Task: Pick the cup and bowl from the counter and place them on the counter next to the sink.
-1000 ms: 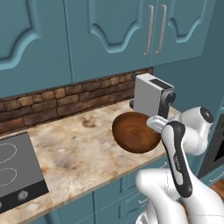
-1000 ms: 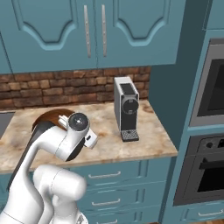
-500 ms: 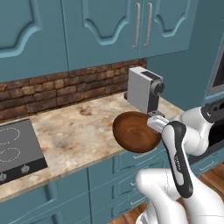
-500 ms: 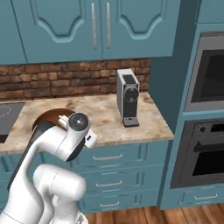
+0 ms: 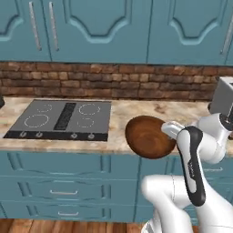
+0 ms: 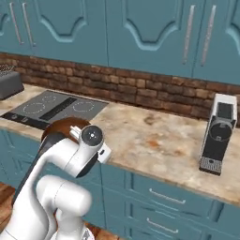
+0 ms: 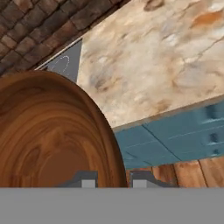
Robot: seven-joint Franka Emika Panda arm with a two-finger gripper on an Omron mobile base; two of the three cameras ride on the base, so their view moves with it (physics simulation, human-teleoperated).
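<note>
Bowl (image 5: 149, 137) — one, rim between two fingers (image 7: 89, 180)

teal cabinets (image 5: 104, 27), brick backsplash (image 5: 109, 81), wood floor (image 7: 183, 173)

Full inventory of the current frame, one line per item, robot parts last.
bowl: 1, dark reddish-brown, held in the air at the counter's front edge
counter: 1, beige-tan marbled, over the teal cabinets
stovetop: 1, dark grey with ring marks, left on the counter
coffee machine: 1, white and black, right on the counter
toaster: 1, grey, far left
brick backsplash: 1, brown, behind the counter
upper cabinets: teal, above the backsplash
drawers: teal, below the counter
gripper: 1, grey fingers astride the bowl's rim
</note>
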